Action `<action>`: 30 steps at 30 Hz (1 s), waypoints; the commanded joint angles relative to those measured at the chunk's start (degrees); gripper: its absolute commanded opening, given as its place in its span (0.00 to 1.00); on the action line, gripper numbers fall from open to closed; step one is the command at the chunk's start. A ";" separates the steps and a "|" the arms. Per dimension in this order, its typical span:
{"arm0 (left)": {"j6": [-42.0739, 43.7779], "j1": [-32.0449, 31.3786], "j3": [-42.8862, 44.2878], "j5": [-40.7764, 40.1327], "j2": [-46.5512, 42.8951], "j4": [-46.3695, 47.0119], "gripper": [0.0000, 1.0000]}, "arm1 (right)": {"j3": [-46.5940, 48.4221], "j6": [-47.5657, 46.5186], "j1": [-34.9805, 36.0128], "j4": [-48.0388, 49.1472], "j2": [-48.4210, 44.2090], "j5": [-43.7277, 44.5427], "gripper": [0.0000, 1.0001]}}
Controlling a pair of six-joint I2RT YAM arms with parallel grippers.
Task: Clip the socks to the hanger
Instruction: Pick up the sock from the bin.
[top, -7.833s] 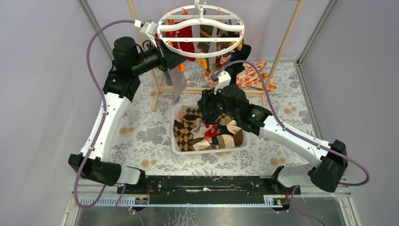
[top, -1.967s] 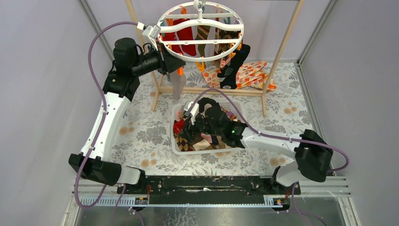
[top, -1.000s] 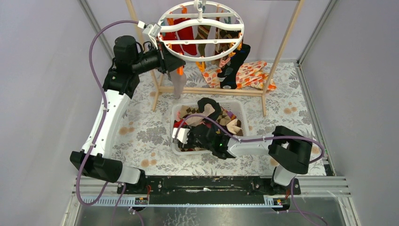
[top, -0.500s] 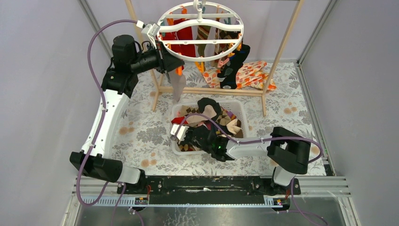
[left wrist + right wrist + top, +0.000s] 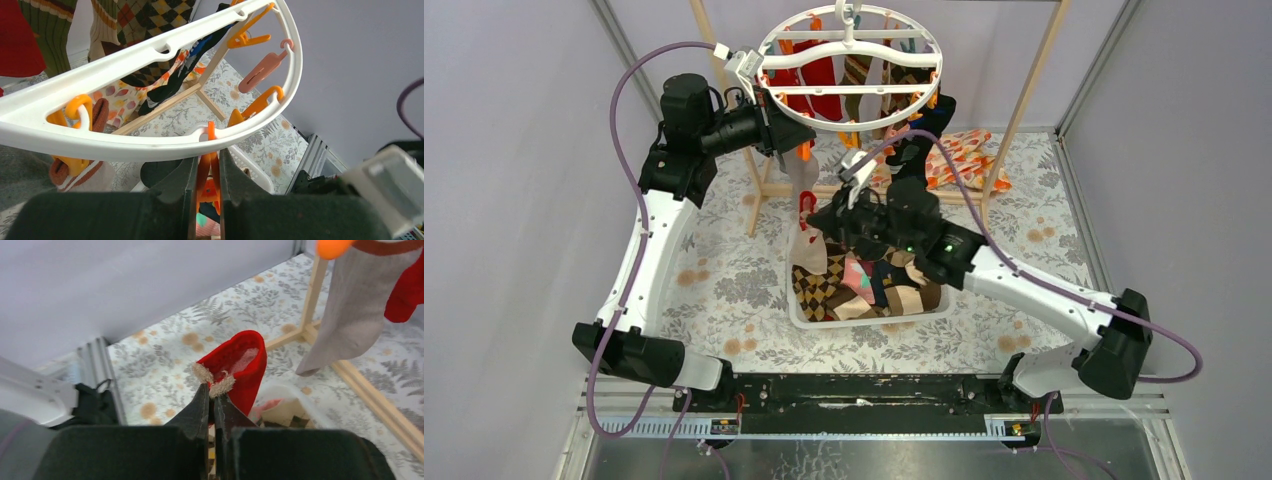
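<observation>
While the left fingers (image 5: 175, 186) are squeezing the orange clip (image 5: 209, 175), the right fingers (image 5: 197, 412), pinching the cuff of the red sock (image 5: 245, 360), are probably needing a slow lift toward 12 o'clock.

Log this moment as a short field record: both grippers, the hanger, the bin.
Left gripper: shut on an orange clip hanging from the hanger
Right gripper: shut on a red-and-cream sock, held up near the left rim of the bin
Bin contents: more socks, a brown argyle sock among them
Hanger load: several socks clipped, a grey sock nearest the left gripper
</observation>
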 commanded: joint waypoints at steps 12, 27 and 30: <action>-1.14 0.19 0.12 3.42 -0.07 -0.93 0.00 | -1.30 16.80 -8.29 7.52 -3.89 -12.97 0.00; -1.94 0.17 -1.67 3.90 -0.25 1.40 0.00 | 4.18 14.65 -8.57 11.24 0.26 -3.38 0.00; -1.88 0.19 -1.80 3.83 -0.26 1.55 0.00 | 5.03 14.42 -8.59 11.46 0.97 -2.80 0.00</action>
